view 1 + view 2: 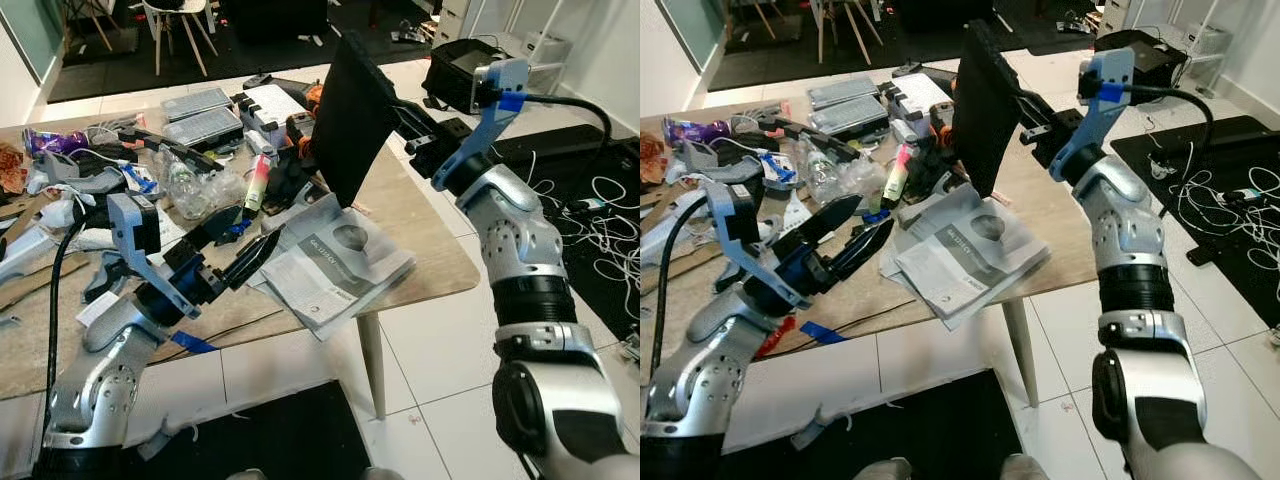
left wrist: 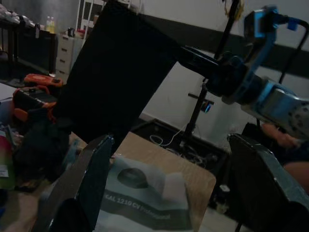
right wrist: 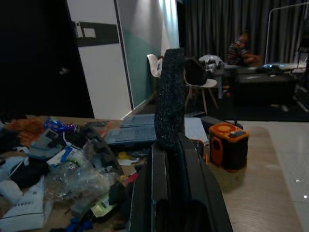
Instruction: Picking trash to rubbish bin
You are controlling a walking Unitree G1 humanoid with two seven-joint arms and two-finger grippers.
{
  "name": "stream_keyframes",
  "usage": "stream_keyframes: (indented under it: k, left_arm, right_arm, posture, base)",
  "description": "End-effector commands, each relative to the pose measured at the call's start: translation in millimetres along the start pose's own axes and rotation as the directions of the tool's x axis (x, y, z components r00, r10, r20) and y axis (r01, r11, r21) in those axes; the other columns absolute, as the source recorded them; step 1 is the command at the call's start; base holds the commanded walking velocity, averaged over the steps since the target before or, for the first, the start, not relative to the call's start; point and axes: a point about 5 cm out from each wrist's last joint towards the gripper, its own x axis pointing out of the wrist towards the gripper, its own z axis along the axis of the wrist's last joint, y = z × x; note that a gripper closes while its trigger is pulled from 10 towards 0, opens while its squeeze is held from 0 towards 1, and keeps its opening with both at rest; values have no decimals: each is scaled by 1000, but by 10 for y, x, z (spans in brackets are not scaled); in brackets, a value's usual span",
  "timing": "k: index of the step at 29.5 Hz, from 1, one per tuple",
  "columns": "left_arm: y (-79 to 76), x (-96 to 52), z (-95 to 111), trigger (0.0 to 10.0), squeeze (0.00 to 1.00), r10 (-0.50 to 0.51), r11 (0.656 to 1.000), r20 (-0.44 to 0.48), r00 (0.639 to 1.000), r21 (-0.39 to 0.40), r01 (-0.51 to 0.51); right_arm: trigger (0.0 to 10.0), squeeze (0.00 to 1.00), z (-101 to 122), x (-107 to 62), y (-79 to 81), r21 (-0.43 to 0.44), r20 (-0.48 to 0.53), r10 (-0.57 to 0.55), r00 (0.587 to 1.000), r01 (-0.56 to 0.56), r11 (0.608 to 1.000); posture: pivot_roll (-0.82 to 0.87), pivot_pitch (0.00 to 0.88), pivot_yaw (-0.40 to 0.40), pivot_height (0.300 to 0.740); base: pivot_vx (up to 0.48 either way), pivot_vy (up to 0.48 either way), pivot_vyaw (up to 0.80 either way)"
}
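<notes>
My right gripper is shut on the edge of a flat black foam board, holding it tilted in the air above the wooden table. In the right wrist view the black foam board stands edge-on between the fingers. My left gripper hovers open and holds nothing, well above the table, pointing out over a folded grey newspaper that overhangs the edge. A pink and yellow bottle lies among the clutter behind it.
The table's left half is piled with wrappers, clear plastic, cables and plastic parts. An orange device sits at the back. White chairs stand beyond. Cables trail on the floor at right. A seated person is far off.
</notes>
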Motion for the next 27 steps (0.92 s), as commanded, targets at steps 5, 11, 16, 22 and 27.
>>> stream_keyframes:
  k: [5,11,16,22,27]
  left_arm:
    - [-3,12,-37,10000,0,27,999,4,1000,21,-27]
    - [99,102,15,10000,0,126,984,51,991,120,-131]
    - [112,118,16,10000,0,151,978,59,987,137,-158]
    - [134,237,-141,10000,0,189,967,26,982,170,-191]
    - [169,231,-171,10000,0,221,955,15,975,198,-219]
  right_arm:
    - [10000,0,-37,-67,200,-45,-7,19,1000,-19,999]
    - [10000,0,-284,-174,251,24,15,-117,993,116,993]
    - [10000,0,-315,-283,289,30,12,-124,992,124,992]
    - [10000,0,-466,-446,328,60,-22,-141,990,142,988]
    - [10000,0,-506,-367,361,54,-30,-125,992,127,990]
  posture:
    - [30,0,-14,740]
    - [56,0,-20,740]
    - [44,0,-7,740]
    - [32,0,9,740]
    - [39,0,7,740]
  base:
    - [0,0,0]
    - [0,0,0]
    - [0,0,0]
    - [0,0,0]
    - [0,0,0]
